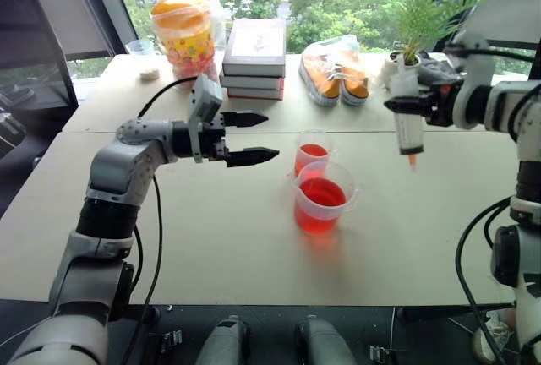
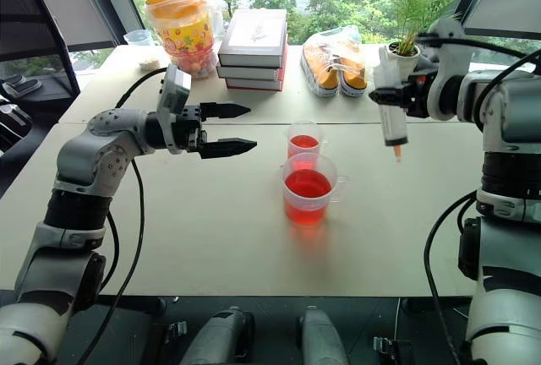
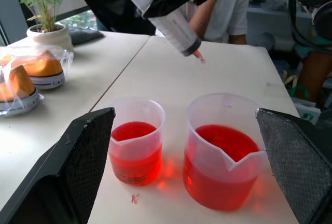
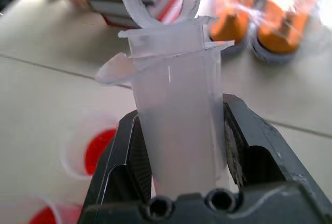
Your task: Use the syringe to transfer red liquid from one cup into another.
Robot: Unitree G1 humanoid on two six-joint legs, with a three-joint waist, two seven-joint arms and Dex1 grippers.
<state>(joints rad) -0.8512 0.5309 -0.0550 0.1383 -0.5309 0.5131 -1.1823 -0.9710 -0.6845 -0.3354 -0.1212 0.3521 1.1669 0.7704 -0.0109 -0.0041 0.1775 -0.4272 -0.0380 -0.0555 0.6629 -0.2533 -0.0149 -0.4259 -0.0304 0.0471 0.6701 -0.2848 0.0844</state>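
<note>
Right gripper (image 1: pixel 412 105) is clamped on the barrel of the syringe (image 1: pixel 409 131), holding it upright, tip down, in the air well to the right of the two cups. The right wrist view shows both pads pressed against the barrel just under its flange, with the plunger ring above. Barrel looks clear, so I judge nothing has been drawn up yet.

Left gripper (image 1: pixel 247 137) hangs level above the table (image 1: pixel 211 238), jaws spread wide, holding nothing, pointing toward the cups from their left.

Measuring cup (image 1: pixel 323 198), spouted and wider, sits nearer the robot and is about half full of red liquid (image 1: pixel 322 193). Small cup (image 1: pixel 313 152) stands just behind it, nearly touching, with a shallower red fill.

Step in hand, as I read it: bring the syringe over the measuring cup and dip the tip.

To do it well:
- Keep the barrel vertical while crossing.
- Centre the tip over the wide mouth before lowering, away from the spout and from the small cup's rim.
- Submerge the tip fully, so it draws liquid rather than air.
- The open left gripper seems placed to work the plunger or steady a cup.
</note>
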